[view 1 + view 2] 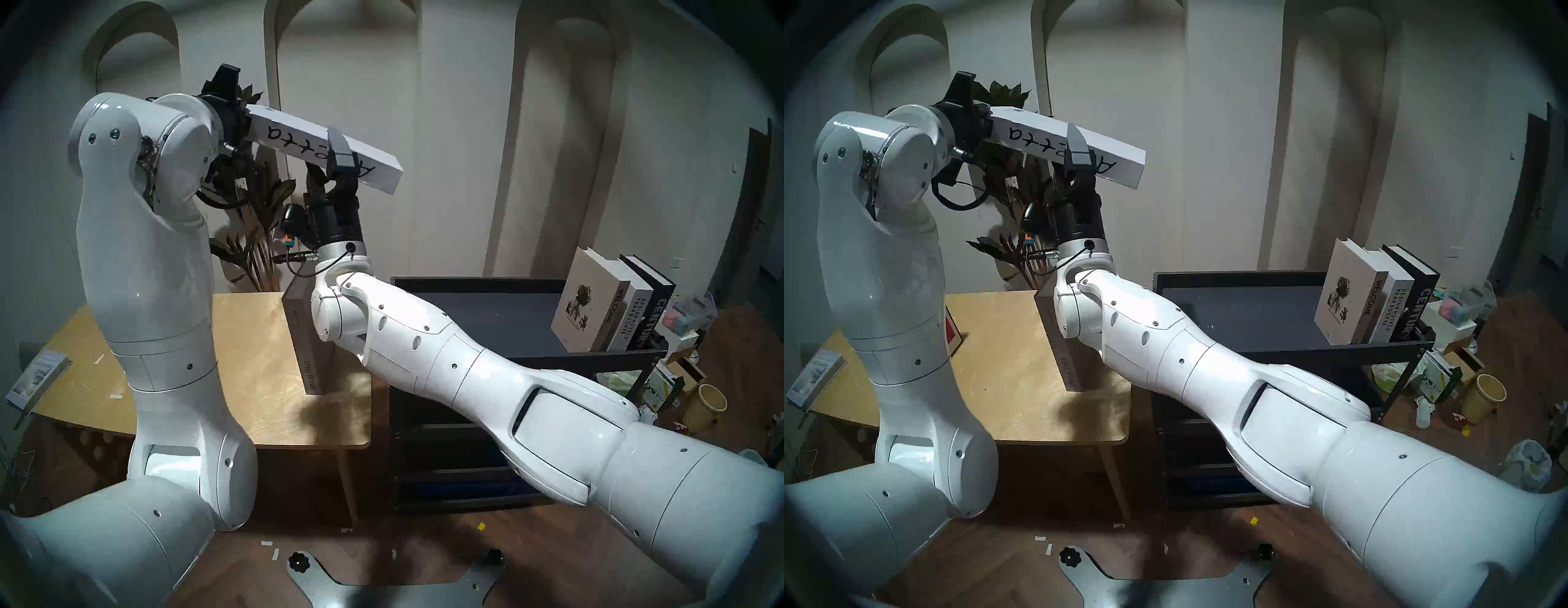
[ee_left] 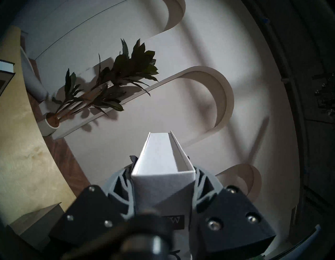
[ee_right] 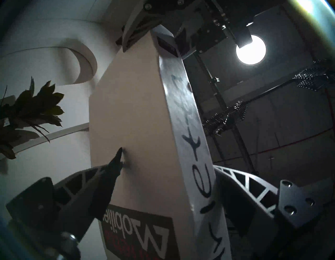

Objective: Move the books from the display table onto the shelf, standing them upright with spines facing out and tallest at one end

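Note:
High over the display table (image 1: 254,339), my left gripper (image 1: 251,127) (image 2: 163,174) is shut on one end of the white Arietta book (image 1: 288,132) (image 1: 1030,136) (image 2: 157,154) (image 3: 137,109), which slopes down to the right. From below, my right gripper (image 1: 335,165) (image 3: 166,159) straddles the book's other half with its jaws wide open, one fingertip (image 3: 118,156) at the cover. A grey Special Issue book (image 1: 303,352) stands on the table behind my right wrist. On the shelf (image 1: 466,282), the Welcome (image 1: 589,301), Designhotels Yearbook (image 1: 636,314) and Century (image 1: 655,316) books lean together at its right end.
A small thin grey book (image 1: 40,375) lies at the table's left edge. A potted plant (image 1: 254,237) stands behind the table. Boxes, bags and a paper cup (image 1: 706,405) clutter the floor right of the shelf.

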